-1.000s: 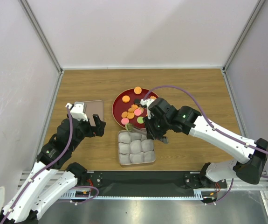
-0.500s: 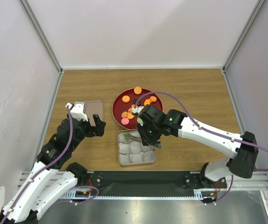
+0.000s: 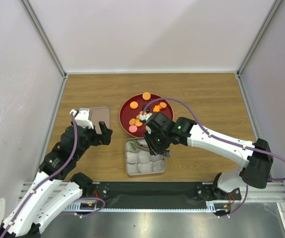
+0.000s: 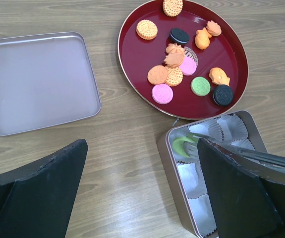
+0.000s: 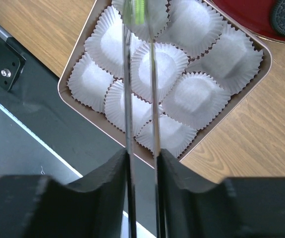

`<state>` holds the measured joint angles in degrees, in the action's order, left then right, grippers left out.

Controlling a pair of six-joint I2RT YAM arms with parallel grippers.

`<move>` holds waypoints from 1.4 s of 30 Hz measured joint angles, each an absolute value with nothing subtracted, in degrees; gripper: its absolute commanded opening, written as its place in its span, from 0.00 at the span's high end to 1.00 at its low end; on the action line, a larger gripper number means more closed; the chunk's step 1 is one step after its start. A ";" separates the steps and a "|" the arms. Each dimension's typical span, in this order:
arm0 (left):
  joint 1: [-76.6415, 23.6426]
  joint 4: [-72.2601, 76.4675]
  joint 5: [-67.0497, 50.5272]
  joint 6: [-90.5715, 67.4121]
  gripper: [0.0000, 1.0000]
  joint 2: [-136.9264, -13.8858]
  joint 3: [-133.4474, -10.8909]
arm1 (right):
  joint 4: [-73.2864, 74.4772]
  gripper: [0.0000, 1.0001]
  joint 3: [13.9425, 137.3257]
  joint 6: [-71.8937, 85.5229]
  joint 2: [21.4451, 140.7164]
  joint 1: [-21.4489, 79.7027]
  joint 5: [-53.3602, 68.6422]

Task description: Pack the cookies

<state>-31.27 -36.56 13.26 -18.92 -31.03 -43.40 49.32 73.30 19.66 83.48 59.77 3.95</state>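
Desk (image 3: 206, 94): lid (image 4: 38, 79) at left; plate (image 4: 132, 59) w/ cookies (image 4: 174, 74) ctr-rear; tin (image 3: 128, 171) w/ paper cups (image 5: 159, 69) just in front of plate.

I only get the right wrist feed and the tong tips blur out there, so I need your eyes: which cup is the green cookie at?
Observer: The tongs have the green cookie at the tin's far-left corner cup, the one nearest the red plate. It looks tilted.
Operator: What is on the plate?
Observer: One more green cookie, two pink cookies, two black cookies, and several orange and tan ones.
Operator: Is the left arm in my way?
Observer: No. The left gripper hangs open and holds nothing, over the table left of the tin, near a square metal lid.
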 measured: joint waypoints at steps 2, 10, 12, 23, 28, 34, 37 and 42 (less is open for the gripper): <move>-31.27 -36.56 13.26 -18.92 0.00 -31.03 -43.40 | 49.19 0.61 73.30 19.68 83.48 59.77 3.95; -31.38 -36.56 13.26 -18.94 0.00 -31.03 -43.40 | 48.97 0.59 73.30 19.73 83.46 59.77 3.81; -31.38 -36.56 13.26 -18.94 0.00 -31.03 -43.40 | 49.04 0.62 73.30 19.73 83.46 59.77 3.57; -31.38 -36.56 13.26 -18.92 0.00 -31.00 -43.40 | 51.90 0.63 77.52 19.35 80.97 56.69 1.87; -31.38 -36.56 13.26 -18.94 0.00 -31.03 -43.40 | 52.21 0.63 79.75 18.57 80.36 53.69 1.58; -31.38 -36.56 13.26 -18.92 0.00 -31.03 -43.40 | 51.96 0.63 85.65 16.78 83.57 47.18 0.14; -31.38 -36.56 13.26 -18.92 0.00 -31.09 -43.40 | 50.92 0.63 89.89 15.81 88.23 43.57 -0.91; -31.40 -36.56 13.30 -18.94 0.00 -31.14 -43.40 | 49.56 0.59 96.62 14.81 97.73 39.09 -2.74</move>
